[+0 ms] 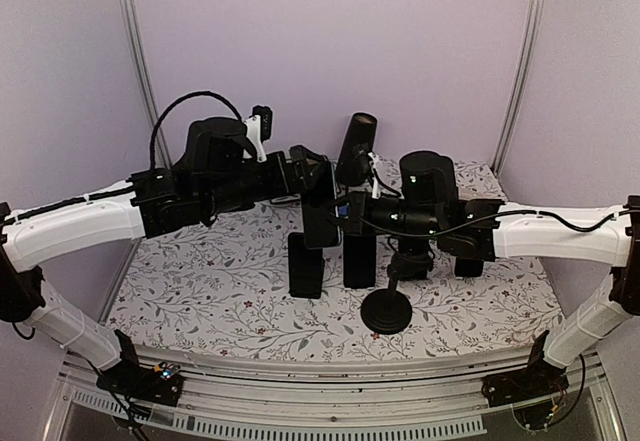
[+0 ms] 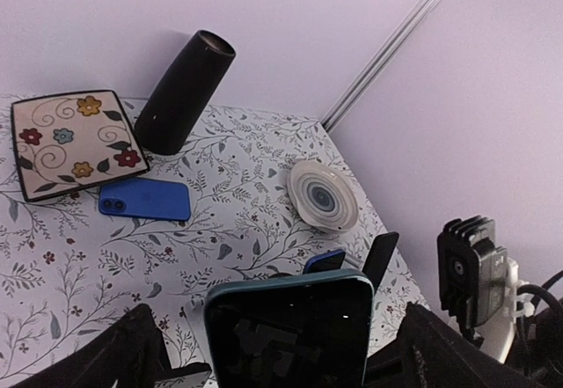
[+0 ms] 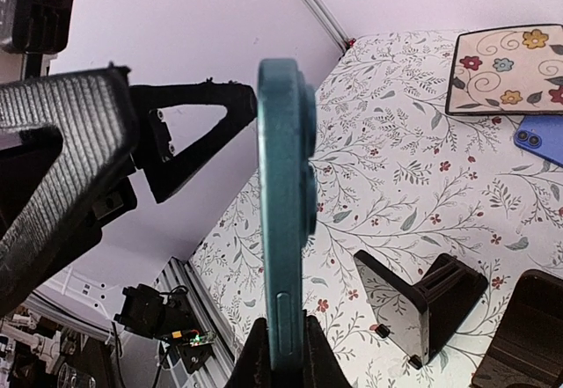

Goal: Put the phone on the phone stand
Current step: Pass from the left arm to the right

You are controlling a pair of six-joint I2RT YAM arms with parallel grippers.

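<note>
The teal phone (image 3: 286,186) hangs upright in the air above the flowered table (image 3: 413,159), pinched at its lower edge by the closed right gripper (image 3: 281,346). The left gripper (image 2: 283,340) is spread wide on either side, clear of it. A black phone stand (image 3: 422,304) sits just below; a blue phone (image 2: 145,199) lies farther back.

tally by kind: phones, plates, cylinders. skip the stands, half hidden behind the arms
Phones: 2 (teal phone held, blue phone flat on the table)
Plates: 2 (square floral plate, round striped dish)
Cylinders: 1 (black cylinder, leaning)
Total: 5
</note>
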